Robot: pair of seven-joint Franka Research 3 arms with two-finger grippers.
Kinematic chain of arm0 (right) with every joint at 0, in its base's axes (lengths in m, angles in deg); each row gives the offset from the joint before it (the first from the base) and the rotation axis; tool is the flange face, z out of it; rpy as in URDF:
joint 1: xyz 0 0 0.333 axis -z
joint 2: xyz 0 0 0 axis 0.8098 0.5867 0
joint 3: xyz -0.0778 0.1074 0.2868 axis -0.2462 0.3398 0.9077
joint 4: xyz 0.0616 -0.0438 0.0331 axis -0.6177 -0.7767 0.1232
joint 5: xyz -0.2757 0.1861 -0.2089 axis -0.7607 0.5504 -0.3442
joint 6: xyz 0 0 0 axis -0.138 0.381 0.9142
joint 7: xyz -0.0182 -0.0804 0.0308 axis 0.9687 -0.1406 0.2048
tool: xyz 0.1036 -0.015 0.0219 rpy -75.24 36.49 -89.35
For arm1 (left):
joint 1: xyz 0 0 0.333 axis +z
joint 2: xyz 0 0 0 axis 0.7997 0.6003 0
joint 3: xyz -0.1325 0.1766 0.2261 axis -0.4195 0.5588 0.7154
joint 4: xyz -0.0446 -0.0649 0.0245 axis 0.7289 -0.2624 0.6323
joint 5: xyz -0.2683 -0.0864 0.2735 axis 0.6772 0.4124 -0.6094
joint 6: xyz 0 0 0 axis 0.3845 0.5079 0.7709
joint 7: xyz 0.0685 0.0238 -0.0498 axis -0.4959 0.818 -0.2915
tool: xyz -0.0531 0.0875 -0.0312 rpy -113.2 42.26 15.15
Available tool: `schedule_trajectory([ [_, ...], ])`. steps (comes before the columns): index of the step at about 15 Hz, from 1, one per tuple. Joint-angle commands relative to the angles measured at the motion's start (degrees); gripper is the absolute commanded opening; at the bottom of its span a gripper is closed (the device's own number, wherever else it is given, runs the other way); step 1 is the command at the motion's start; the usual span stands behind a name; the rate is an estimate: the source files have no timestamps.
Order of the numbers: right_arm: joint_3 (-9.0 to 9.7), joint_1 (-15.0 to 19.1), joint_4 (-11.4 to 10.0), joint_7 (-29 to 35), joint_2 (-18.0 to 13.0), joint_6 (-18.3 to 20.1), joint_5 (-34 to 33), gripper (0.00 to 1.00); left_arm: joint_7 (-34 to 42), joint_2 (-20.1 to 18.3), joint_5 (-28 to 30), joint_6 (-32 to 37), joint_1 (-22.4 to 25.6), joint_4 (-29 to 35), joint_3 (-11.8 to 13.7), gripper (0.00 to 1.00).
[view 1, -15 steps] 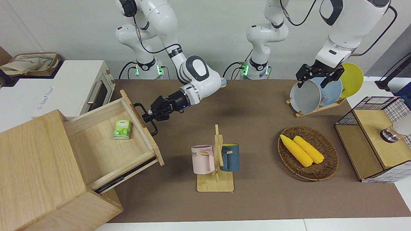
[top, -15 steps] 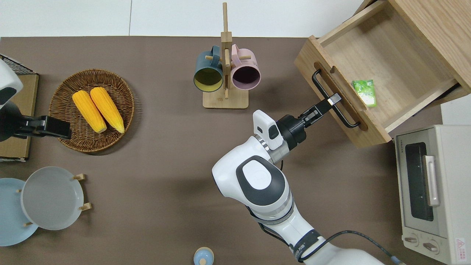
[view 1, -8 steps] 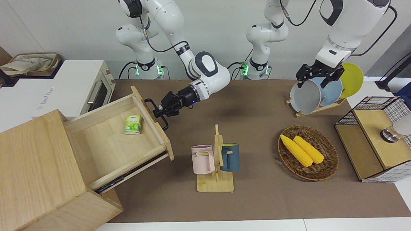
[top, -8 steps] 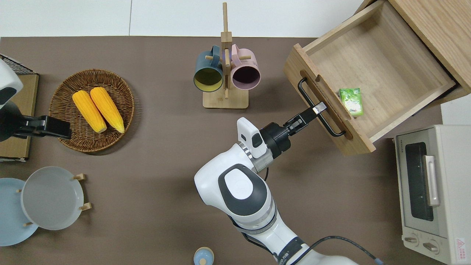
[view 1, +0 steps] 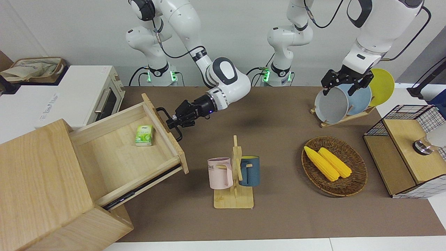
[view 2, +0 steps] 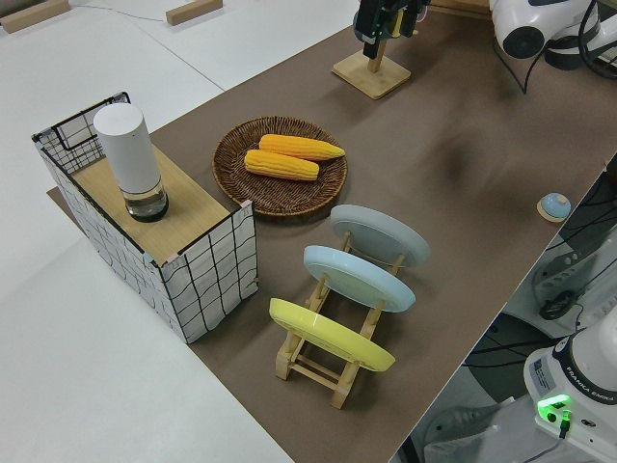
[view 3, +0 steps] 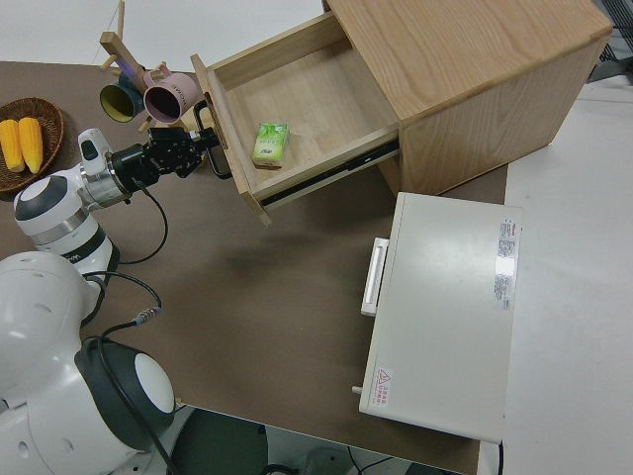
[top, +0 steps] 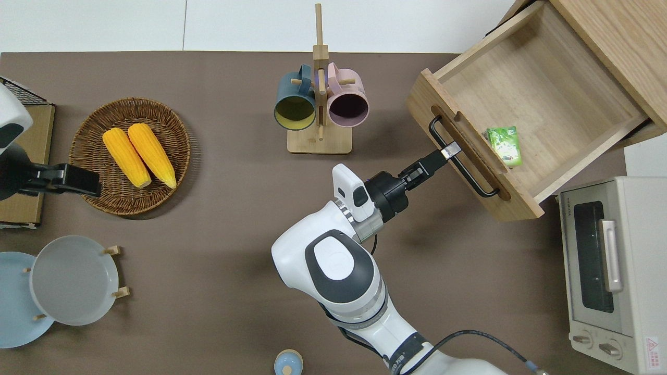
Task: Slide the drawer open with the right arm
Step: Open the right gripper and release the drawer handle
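The drawer (view 1: 125, 153) stood pulled well out of the pale wood cabinet (view 1: 41, 188) at the right arm's end of the tabletop (view 1: 278, 115), its interior open to view. A small green packet (view 1: 144, 135) lay on the drawer floor close to the front panel. On that front, the black loop handle (top: 461, 164) was being let go by the right gripper (top: 449, 151), its opening fingers (top: 451, 150) still loosely around the bar near the middle. The right arm (view 1: 223, 76) reached across the tabletop toward the drawer, a blue light showing at its wrist. Nearer to the robots than the cabinet sat a white toaster oven (top: 609, 271). A wooden mug stand (view 1: 234, 181) carried a pink mug (view 1: 219, 173) and a dark blue mug (view 1: 250, 170). Toward the left arm's end lay a wicker basket (view 1: 355, 181) with two corn cobs (view 1: 327, 162). The left arm was parked; its fingers were wide apart.
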Motion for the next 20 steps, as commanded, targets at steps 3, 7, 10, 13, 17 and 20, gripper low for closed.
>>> schedule_trajectory([
  [3, -0.17, -0.38, 2.03, 0.21, 1.25, -0.25, -0.28, 0.990, -0.60, -0.16, -1.02, 1.03, -0.39, -0.49, 0.02, 0.99],
  [7, -0.17, -0.38, 2.11, 0.56, 1.25, -0.25, -0.28, 0.990, -0.60, -0.25, -1.02, 1.03, -0.39, -0.58, 0.02, 0.99],
  [10, 0.09, -0.38, 3.77, 0.92, 1.25, -0.42, 0.60, 0.990, -0.60, -0.25, -1.02, 1.03, -0.39, -0.49, 0.02, 0.99],
  [13, 0.09, -1.70, 7.90, 0.83, 1.25, -0.60, 7.44, 0.990, -0.60, -0.25, -1.02, 1.03, -0.39, -0.58, 0.02, 0.99],
  [17, 1.32, -1.79, 14.32, 0.48, 0.90, -0.69, 16.57, 0.990, -0.60, -0.25, -1.02, 1.03, -0.39, -0.58, 0.02, 0.99],
  [20, 1.32, -1.70, 18.89, 0.30, -0.32, -0.69, 25.62, 0.990, -0.60, -0.25, -1.02, 1.03, -0.39, -0.58, 0.02, 0.99],
])
